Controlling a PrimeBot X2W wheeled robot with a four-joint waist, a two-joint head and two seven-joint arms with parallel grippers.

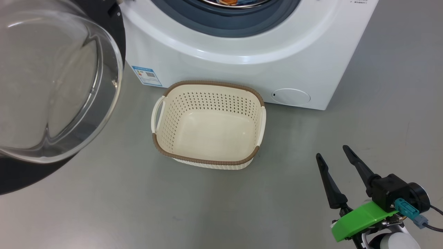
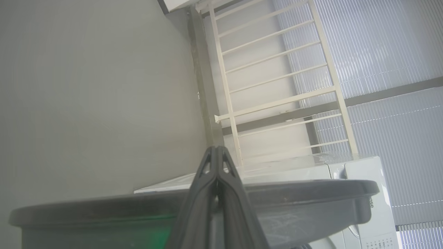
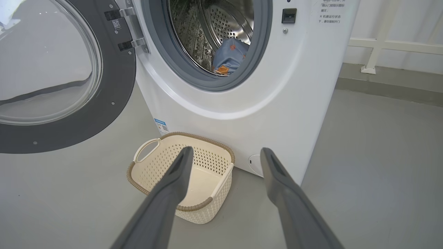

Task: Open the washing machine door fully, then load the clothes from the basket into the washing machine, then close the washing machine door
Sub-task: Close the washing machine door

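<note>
The door (image 3: 114,90) is swung wide at the machine's (image 3: 277,103) left. The clothes (image 3: 230,57) lie in the drum (image 3: 228,20), and the basket (image 1: 207,160) stands empty on the floor (image 1: 104,207) before it. Closing is judged next: the door should be pushed steadily by the pressed-together left gripper (image 2: 217,152), with the spread right gripper (image 1: 332,151) kept clear.

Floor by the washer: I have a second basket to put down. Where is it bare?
Bare floor between the basket and the right end effector, also right of the washing machine. Crowded left: the open door overhangs.
</note>
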